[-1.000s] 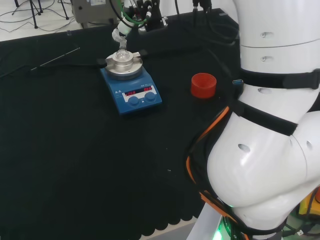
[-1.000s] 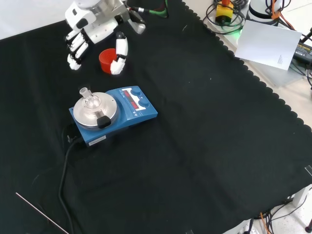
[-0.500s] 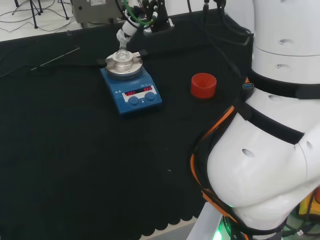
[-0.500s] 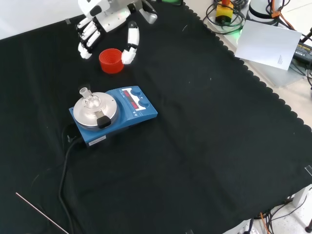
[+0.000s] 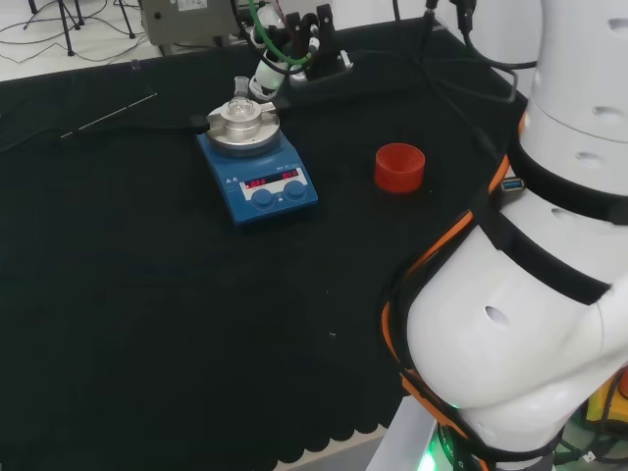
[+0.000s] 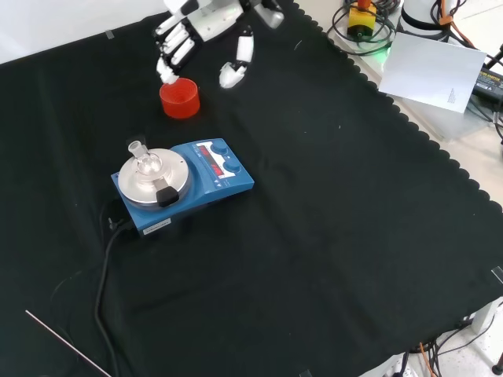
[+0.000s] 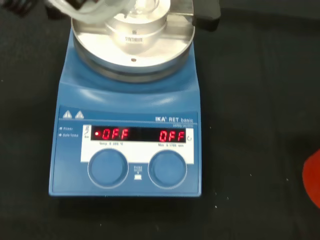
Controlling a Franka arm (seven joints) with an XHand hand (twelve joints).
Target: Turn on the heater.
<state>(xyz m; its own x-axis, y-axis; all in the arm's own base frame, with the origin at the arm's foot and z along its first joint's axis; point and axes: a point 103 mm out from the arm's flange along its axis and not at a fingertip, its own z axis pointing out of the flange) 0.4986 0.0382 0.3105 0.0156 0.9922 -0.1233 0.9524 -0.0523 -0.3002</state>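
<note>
Black cloth covers the bench; in the front view its scalloped edge runs down the right side, with wide bare cloth to the right of and below the blue hotplate heater with a round silver top plate. A thin metal rod lies near the lower left corner, its lower end right next to a black power cable that trails from the heater's left end toward the bottom edge. In the front view the black and white hand hangs at the top, fingers bent and close together, thumb apart, holding nothing; its fingertips sit just above the red plastic cup. Compared with a second ago, the hand has shifted to the right in the front view and higher toward the top edge, from left of the cup to above and right of it; in the head view the arm's white links have swung further right. Heater, cup and rod have not moved. The heater stands left of centre in the front view, below the cup and well apart from the hand, with the cup between them. A small clear glass flask sits on the plate. The wrist view looks at the heater's front panel: two round blue knobs side by side under a lit red display.
</note>
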